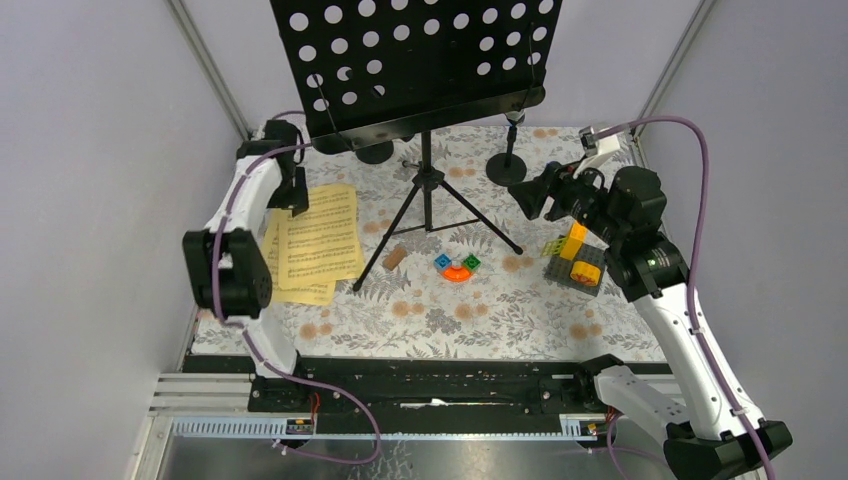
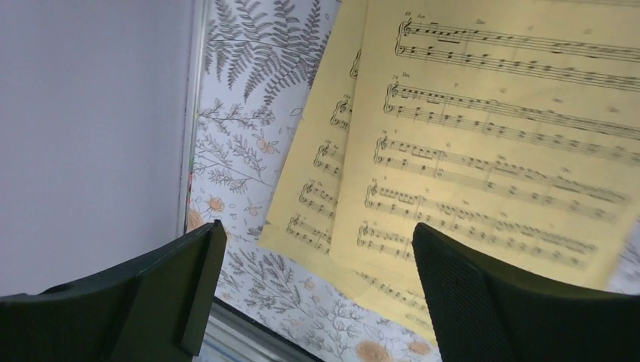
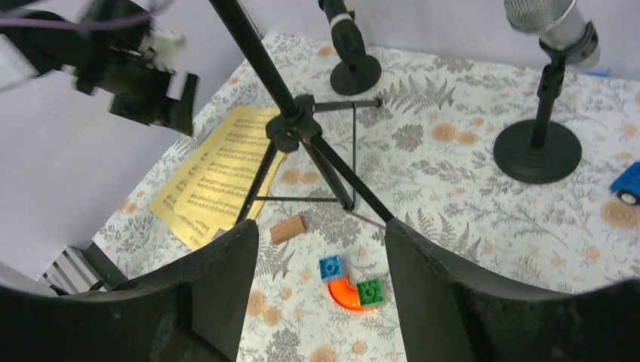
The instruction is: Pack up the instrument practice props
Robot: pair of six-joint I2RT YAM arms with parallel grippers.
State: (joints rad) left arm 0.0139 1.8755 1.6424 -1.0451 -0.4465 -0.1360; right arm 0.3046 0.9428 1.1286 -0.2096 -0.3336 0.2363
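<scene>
The black perforated music rack (image 1: pixel 420 60) stands on its tripod legs (image 1: pixel 430 215) at the table's middle back. Two yellow sheet-music pages (image 1: pixel 315 240) lie flat on the left. My left gripper (image 1: pixel 297 200) is open and empty, hovering over the pages' edge (image 2: pixel 483 151); the gap (image 2: pixel 317 234) shows paper and cloth. My right gripper (image 1: pixel 527 198) is open and empty, above the table, right of the tripod (image 3: pixel 302 128). A silver microphone (image 3: pixel 547 23) stands in a round-based holder (image 3: pixel 537 151). A black microphone (image 3: pixel 343 30) stands in the other holder (image 3: pixel 355 75).
An orange curved block with blue and green bricks (image 1: pixel 457 268) and a small wooden block (image 1: pixel 394 257) lie in front of the tripod. A yellow-orange toy on a grey plate (image 1: pixel 577 262) sits under my right arm. A blue toy car (image 3: pixel 626 183) is at the right. Walls enclose three sides.
</scene>
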